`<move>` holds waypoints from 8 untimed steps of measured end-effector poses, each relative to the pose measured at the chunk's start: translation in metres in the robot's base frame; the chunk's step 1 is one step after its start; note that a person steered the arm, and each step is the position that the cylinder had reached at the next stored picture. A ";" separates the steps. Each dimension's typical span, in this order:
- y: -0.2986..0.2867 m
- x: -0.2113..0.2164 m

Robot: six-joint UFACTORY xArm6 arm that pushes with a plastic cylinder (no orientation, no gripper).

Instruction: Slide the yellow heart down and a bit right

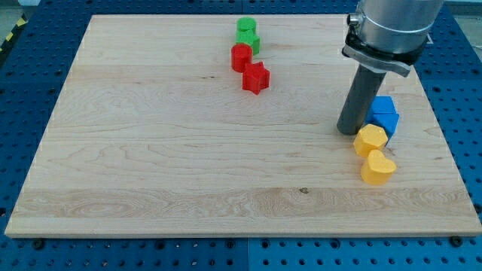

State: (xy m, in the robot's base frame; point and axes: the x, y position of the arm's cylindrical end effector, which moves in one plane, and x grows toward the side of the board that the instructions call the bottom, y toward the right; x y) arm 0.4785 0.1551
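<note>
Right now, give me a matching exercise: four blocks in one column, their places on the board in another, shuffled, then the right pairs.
Blocks:
1. yellow heart
2. red star
3. blue block
4. green block

Places:
A. nearest the view's top edge
B. just right of my tip
C. lowest in the view, at the right
D. directly below the red cylinder

Pairs: 1-C, 2-D, 3-B, 4-A
</note>
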 end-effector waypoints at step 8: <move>0.000 0.056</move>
State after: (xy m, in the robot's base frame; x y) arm 0.5349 0.1555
